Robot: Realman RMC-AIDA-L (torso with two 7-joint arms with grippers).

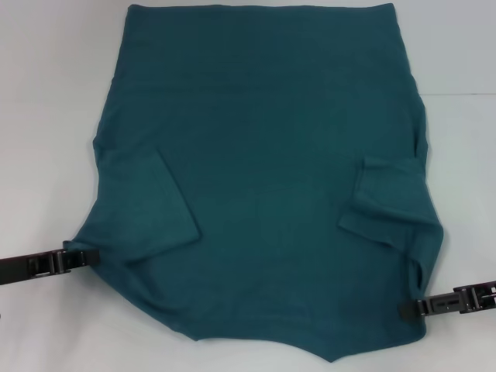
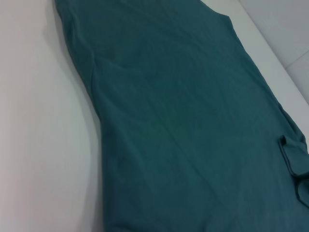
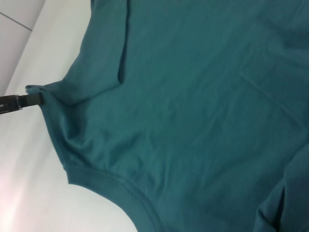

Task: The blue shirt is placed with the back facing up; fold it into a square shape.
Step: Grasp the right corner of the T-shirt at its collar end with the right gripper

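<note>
The blue shirt (image 1: pixel 263 155) lies flat on the white table (image 1: pixel 46 116), plain side up, collar edge (image 1: pixel 329 358) toward me and hem at the far side. Both short sleeves are folded inward onto the body, the left sleeve (image 1: pixel 155 209) and the right sleeve (image 1: pixel 387 203). My left gripper (image 1: pixel 84 254) is shut on the shirt's left shoulder corner, which is drawn out to a point; it also shows in the right wrist view (image 3: pixel 34 98). My right gripper (image 1: pixel 408 308) is open at the right shoulder edge, where the cloth stands up in a small fold. The shirt fills both wrist views (image 2: pixel 193 121) (image 3: pixel 193 96).
Bare white table shows on both sides of the shirt and at the near corners (image 1: pixel 77 333). A table seam runs at the far right (image 1: pixel 465 93). The ribbed neckline (image 3: pixel 111 181) curves near the table's front edge.
</note>
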